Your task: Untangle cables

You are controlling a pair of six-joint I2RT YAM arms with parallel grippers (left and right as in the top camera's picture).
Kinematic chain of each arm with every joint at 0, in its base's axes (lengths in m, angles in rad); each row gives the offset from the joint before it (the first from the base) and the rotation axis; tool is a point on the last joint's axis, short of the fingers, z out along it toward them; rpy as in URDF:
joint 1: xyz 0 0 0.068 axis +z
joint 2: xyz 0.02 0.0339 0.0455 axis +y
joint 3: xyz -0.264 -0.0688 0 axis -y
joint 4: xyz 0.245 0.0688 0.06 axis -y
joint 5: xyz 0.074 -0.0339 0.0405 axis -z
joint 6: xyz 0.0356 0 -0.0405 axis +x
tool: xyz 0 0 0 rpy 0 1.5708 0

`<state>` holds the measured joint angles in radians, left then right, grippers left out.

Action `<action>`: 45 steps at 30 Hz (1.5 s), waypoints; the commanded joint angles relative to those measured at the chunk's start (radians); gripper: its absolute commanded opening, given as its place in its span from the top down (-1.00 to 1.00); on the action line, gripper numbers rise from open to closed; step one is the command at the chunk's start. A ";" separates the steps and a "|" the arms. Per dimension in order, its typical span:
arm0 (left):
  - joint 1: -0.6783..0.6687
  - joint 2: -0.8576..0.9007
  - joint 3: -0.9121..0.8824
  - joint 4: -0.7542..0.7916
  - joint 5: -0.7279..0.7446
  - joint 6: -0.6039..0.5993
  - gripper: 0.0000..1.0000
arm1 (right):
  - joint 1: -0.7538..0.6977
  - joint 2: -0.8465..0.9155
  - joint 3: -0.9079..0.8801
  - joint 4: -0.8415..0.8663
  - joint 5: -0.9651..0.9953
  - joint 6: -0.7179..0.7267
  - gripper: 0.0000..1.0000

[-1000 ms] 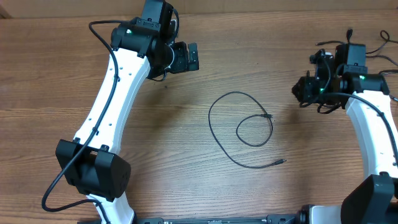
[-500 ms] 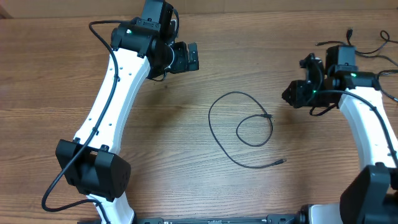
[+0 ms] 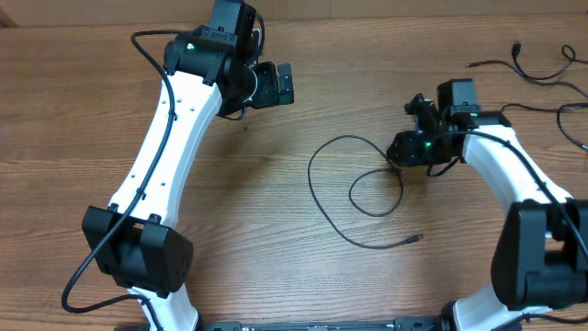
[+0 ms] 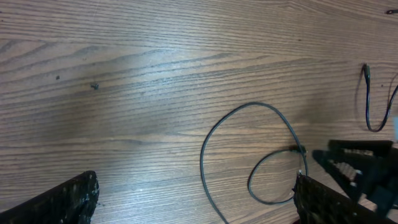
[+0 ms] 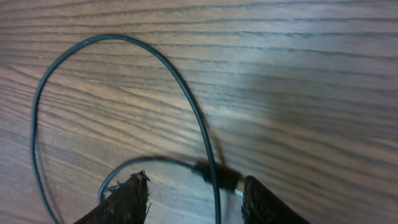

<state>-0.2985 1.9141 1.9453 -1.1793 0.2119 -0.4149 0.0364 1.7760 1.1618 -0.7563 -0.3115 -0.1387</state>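
Note:
A thin black cable lies looped on the wooden table, crossing itself near a small plug end; its other plug lies lower right. My right gripper is open, low over the crossing. In the right wrist view the plug and cable lie between its fingers, not gripped. My left gripper is open and empty at the back left, away from the cable. The loop shows in the left wrist view.
More thin black cables lie at the table's back right corner, one also in the left wrist view. A brown wall edge runs along the back of the table.
My right arm has swung left and down from the back right to the cable's crossing point. The left arm and the cable have not moved.

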 commanded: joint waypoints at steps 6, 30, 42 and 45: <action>0.003 0.005 0.007 0.002 -0.006 0.011 -0.99 | 0.021 0.080 -0.013 0.062 0.003 -0.003 0.05; 0.004 0.005 0.007 0.002 -0.006 0.011 -0.99 | 0.023 0.100 -0.117 0.199 0.093 -0.022 0.23; 0.003 0.005 0.007 0.002 -0.006 0.011 -0.99 | 0.036 0.100 -0.122 0.200 0.094 -0.043 0.49; 0.003 0.005 0.007 0.002 -0.006 0.011 -0.99 | 0.051 0.100 -0.122 0.194 0.112 -0.056 0.53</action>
<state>-0.2985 1.9141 1.9453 -1.1793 0.2119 -0.4149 0.0631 1.8671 1.0729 -0.5510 -0.2253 -0.1745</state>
